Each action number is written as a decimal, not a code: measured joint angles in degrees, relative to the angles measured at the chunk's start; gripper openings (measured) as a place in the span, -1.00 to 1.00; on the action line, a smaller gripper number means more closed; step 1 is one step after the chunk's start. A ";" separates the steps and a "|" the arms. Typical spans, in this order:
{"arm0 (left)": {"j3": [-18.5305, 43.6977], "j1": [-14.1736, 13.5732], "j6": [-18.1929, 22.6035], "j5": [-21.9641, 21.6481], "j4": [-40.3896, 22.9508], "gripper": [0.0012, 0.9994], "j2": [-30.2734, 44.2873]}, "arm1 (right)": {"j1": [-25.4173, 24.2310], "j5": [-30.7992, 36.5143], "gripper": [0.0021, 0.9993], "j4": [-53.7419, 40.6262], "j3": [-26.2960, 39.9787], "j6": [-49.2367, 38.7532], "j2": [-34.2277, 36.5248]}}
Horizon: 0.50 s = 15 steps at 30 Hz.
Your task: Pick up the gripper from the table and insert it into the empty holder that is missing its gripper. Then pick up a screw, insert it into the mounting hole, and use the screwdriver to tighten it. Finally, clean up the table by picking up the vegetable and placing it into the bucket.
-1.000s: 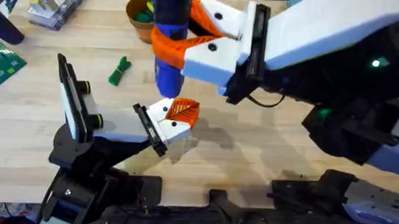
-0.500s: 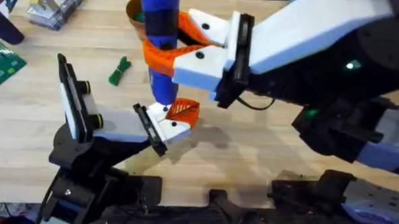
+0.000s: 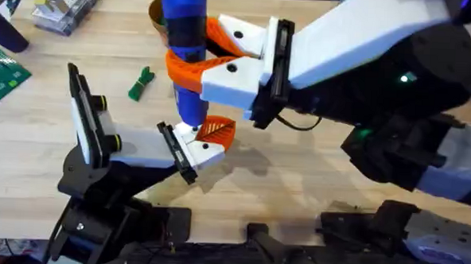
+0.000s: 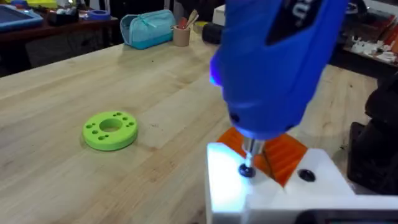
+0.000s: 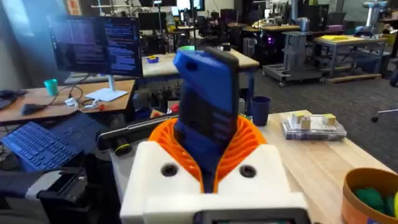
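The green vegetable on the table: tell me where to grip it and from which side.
Grip the vegetable across its narrow middle, coming straight down from above. It lies flat and elongated on the table, slanted, with bare wood on both long sides, so the end effector fingers should straddle its short width.

Overhead down; wrists close on screwdriver (image 3: 183, 50)

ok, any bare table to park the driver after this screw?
Bare light wooden table lies right of the white wedge-shaped holder, under the right arm's reach. Another patch lies between the small dark green toy vegetable and the clear plastic box. It is crowded around the holder, where the blue cylindrical screwdriver works.
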 joint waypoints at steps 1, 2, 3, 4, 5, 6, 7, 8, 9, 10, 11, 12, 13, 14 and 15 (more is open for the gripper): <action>0.00 0.00 0.00 0.00 0.00 -0.98 0.01 | 0.00 0.00 -0.88 0.00 0.00 0.01 0.08; 0.00 0.00 0.00 0.00 0.00 -0.98 0.00 | 0.00 0.00 -0.88 -0.02 0.00 0.01 0.15; 0.00 0.00 0.00 0.00 0.00 -0.98 0.01 | 0.00 0.00 -0.88 -0.04 0.00 0.00 0.20; 0.00 0.00 0.00 0.00 0.00 -0.98 0.01 | 0.00 0.00 -0.88 -0.07 0.00 0.01 0.23; 0.00 0.00 0.00 0.00 0.00 -0.98 0.01 | 0.00 0.00 -0.88 -0.12 0.00 0.01 0.23; 0.00 0.00 0.00 0.00 0.00 -0.98 0.01 | 0.00 0.00 -0.87 -0.12 0.00 0.00 0.26; 0.00 0.00 0.00 0.00 0.00 -0.98 0.01 | 0.00 0.00 -0.87 -0.10 0.00 0.00 0.33; 0.00 0.00 0.00 0.00 0.00 -0.98 0.01 | 0.00 0.00 -0.88 -0.11 0.00 0.00 0.43; 0.00 0.00 0.00 0.00 0.00 -0.98 0.01 | 0.00 0.00 -0.88 -0.16 0.00 0.00 0.54; 0.00 0.00 0.00 0.00 0.00 -0.98 0.00 | 0.00 0.01 -0.88 -0.20 0.00 0.00 0.66; 0.00 0.00 -0.01 0.00 -0.01 -0.98 0.01 | 0.00 0.01 -0.88 -0.20 0.00 0.00 0.75; 0.00 0.00 -0.02 0.00 -0.02 -0.98 0.00 | 0.00 0.01 -0.88 -0.19 0.00 0.00 0.84; 0.00 0.00 -0.02 0.00 -0.01 -0.98 0.01 | 0.00 0.03 -0.87 -0.17 0.00 0.00 0.86; 0.00 0.00 -0.01 0.00 0.00 -0.98 0.01 | 0.00 0.04 -0.87 -0.17 0.00 0.00 0.86; 0.00 0.00 0.00 0.00 -0.01 -0.98 0.00 | 0.00 0.02 -0.87 -0.18 0.00 0.00 0.86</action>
